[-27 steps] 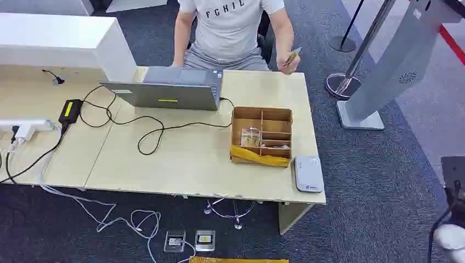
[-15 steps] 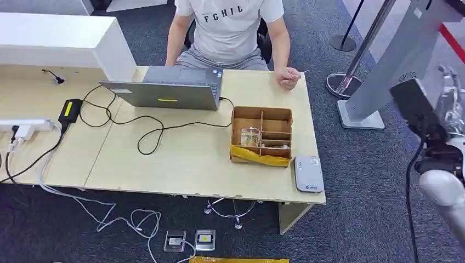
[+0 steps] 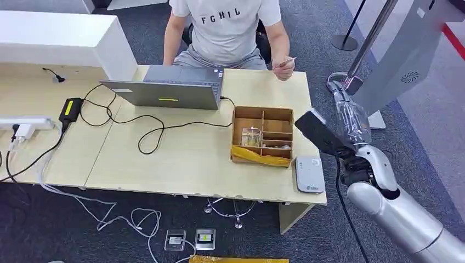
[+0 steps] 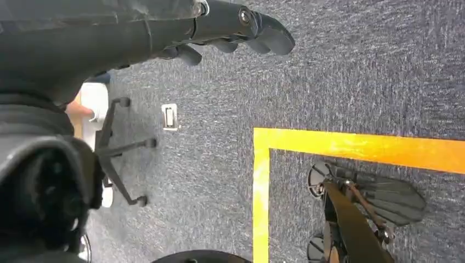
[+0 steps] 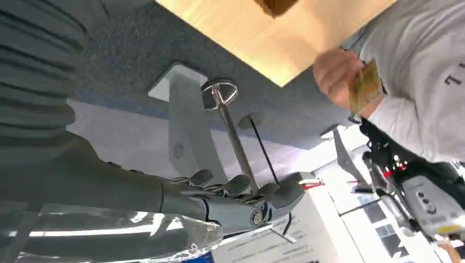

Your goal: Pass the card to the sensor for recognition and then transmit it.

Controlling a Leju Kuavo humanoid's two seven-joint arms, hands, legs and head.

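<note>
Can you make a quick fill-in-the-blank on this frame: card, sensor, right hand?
1. The card is held by the ____.
2. The white card sensor lies on the table beside the ____ box.
3. The right hand holds ____.

Missing words: person; cardboard; nothing

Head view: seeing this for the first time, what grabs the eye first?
The silver right arm rising at the table's right end, its robot hand raised beside the desk and holding nothing. Next, the seated person across the desk, holding up a card at the far right corner. Near the front right corner, a divided cardboard box sits beside a pale card reader.
</note>
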